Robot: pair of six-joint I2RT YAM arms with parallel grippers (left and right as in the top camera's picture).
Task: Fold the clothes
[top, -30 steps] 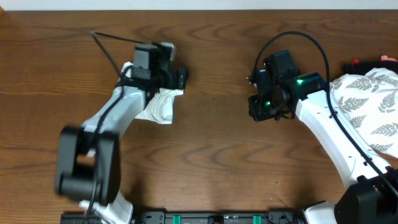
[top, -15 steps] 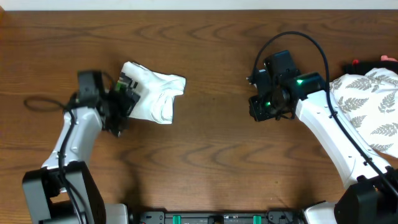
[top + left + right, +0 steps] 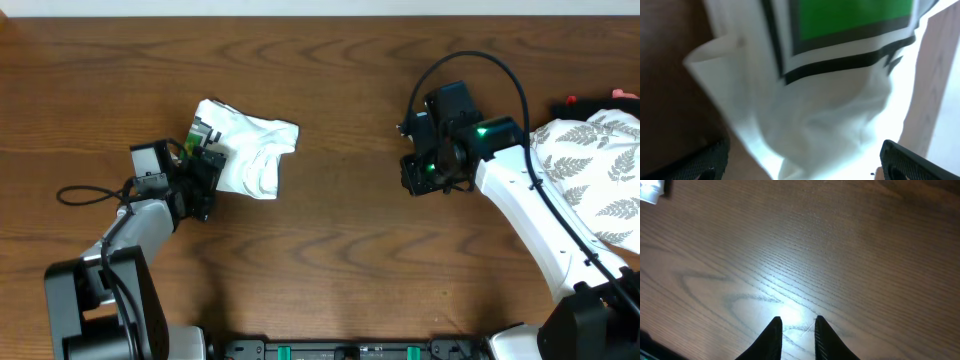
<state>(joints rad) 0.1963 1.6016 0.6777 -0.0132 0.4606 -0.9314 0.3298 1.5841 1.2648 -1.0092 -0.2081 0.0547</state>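
Observation:
The clothes are a white T-shirt lying in a crumpled bundle on the brown table, left of centre. My left gripper is low at the bundle's left edge and points into it. In the left wrist view the shirt fills the middle of the frame, its green square with black border at the top. The left gripper is open wide; its dark fingertips show at both bottom corners with cloth between them, not pinched. My right gripper hovers over bare wood right of centre. Its jaws stand narrowly open and hold nothing.
A white cloth with a grey fern print lies at the right edge, partly under the right arm. A small red thing shows behind it. The left arm's black cable loops on the table at the far left.
The left arm swung off the top of the shirt to its left side, then moved right, close to the shirt's left edge. The shirt is now uncovered. The right arm has not moved.

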